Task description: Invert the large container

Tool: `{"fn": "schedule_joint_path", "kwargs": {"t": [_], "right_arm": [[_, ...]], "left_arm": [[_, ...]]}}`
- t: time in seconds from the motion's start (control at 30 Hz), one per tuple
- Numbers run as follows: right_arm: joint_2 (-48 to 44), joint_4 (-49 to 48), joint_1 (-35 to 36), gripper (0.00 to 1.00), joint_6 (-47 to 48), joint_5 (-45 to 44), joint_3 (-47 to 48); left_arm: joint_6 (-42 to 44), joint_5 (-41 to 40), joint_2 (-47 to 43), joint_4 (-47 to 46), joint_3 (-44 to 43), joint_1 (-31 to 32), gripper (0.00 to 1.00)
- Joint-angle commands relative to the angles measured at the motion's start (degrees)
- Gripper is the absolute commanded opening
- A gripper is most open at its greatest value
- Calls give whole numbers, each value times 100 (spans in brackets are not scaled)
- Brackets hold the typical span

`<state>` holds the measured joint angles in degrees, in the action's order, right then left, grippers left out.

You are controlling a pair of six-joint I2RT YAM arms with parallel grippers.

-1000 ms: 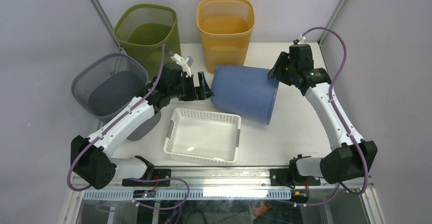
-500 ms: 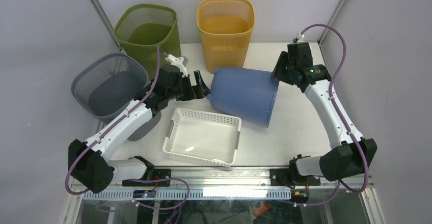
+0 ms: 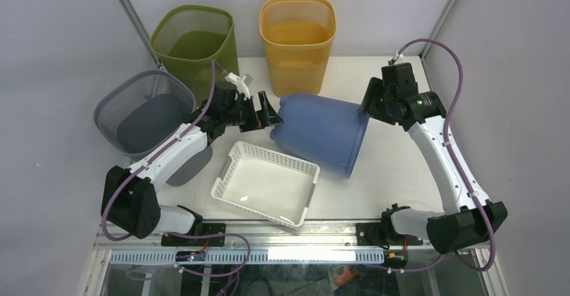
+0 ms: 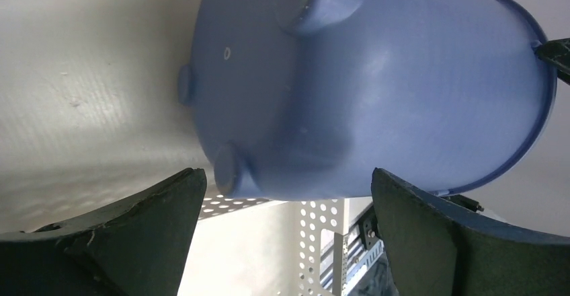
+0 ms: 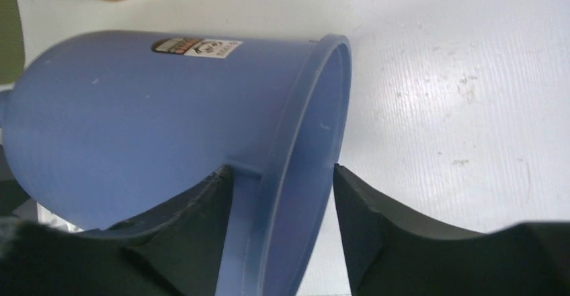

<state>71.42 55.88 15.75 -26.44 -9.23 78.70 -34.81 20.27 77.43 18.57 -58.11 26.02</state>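
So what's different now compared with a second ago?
The blue plastic bucket tipped a little further, its rim swinging nearer. The white perforated tray turned slightly. The left gripper, open, shifted slightly by the bucket's base; the right gripper went along with the rim it straddles. The green mesh bin, orange bin and grey bin stayed put.

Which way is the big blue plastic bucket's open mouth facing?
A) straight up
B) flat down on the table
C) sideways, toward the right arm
C: the big blue plastic bucket lies tipped on its side, its rim between the fingers of the right gripper and its base toward the left gripper.
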Motion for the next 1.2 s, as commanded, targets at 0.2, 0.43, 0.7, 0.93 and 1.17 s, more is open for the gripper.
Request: {"fn": "schedule_joint_path", "kwargs": {"t": [0.2,0.43,0.7,0.93,1.17], "right_arm": [[-489,598,27,72,-230,491,326],[-1050,569,50,70,-621,1189,91],[-1188,739,266,58,-751,874,-104],[-1100,762,467,52,-775,568,-208],[-1026,614,531,44,-810,428,-377]], "left_arm": [[-340,916,189,-933,316,-35,99],[-384,1040,308,-1061,295,-36,99],[-438,1238,413,-1172,283,-36,99],[-537,1361,629,-1339,261,-36,99],[-584,1483,729,-1461,204,-36,99]]}}
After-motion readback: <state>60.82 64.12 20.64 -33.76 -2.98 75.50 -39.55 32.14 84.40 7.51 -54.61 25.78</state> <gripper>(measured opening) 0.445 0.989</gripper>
